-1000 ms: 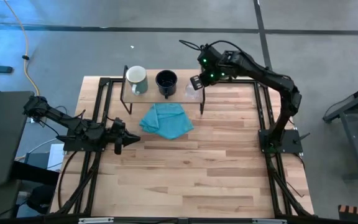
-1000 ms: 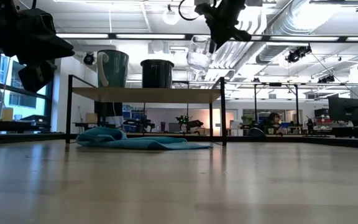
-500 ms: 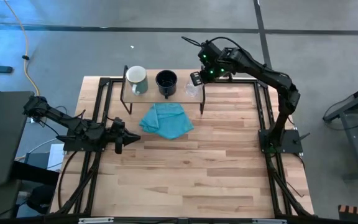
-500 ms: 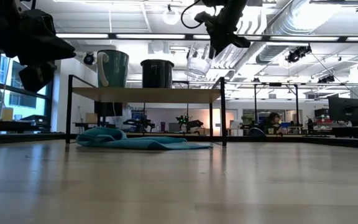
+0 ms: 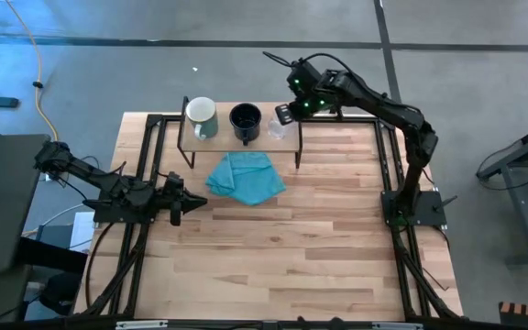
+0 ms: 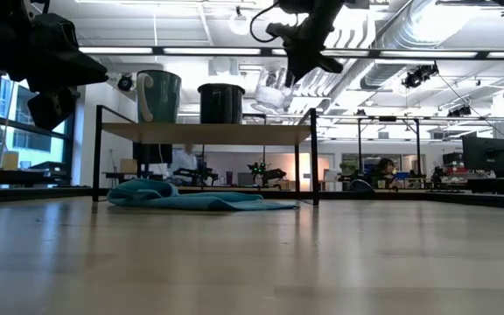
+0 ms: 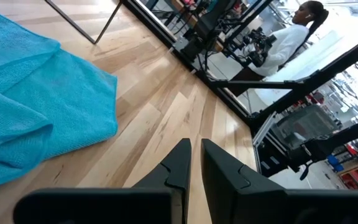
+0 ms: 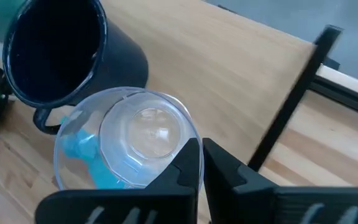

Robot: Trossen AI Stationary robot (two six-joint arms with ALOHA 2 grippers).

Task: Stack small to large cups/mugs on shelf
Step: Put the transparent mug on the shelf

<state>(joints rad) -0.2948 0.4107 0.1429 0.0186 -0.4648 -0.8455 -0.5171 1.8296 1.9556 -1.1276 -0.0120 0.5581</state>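
The shelf (image 5: 287,139) stands at the table's far side. The pale mug (image 5: 201,116) and the black mug (image 5: 245,119) stand upright on its board (image 6: 204,131). My right gripper (image 5: 285,114) is shut on the clear glass cup (image 6: 272,89) above the shelf's right end, just right of the black mug (image 8: 55,50). My left gripper (image 5: 191,203) is shut and empty, low over the table's left side. My right gripper pinches the glass cup's rim (image 8: 190,138) on one side, the wall running into the narrow gap between its two fingers. The fingers slant down from the far right. The cup (image 8: 129,140) hangs tilted below them, clear of the shelf board.
A crumpled blue cloth (image 5: 244,176) lies on the table in front of the shelf and also shows in the left wrist view (image 7: 36,93). Black frame rails (image 5: 150,147) run along the table's left and right sides. A person stands in the room beyond (image 7: 284,43).
My right gripper has carried the glass cup toward the table's left, closer to the black mug, and a little down. The cup has tipped from near upright to tilted. It stays clear of the shelf.
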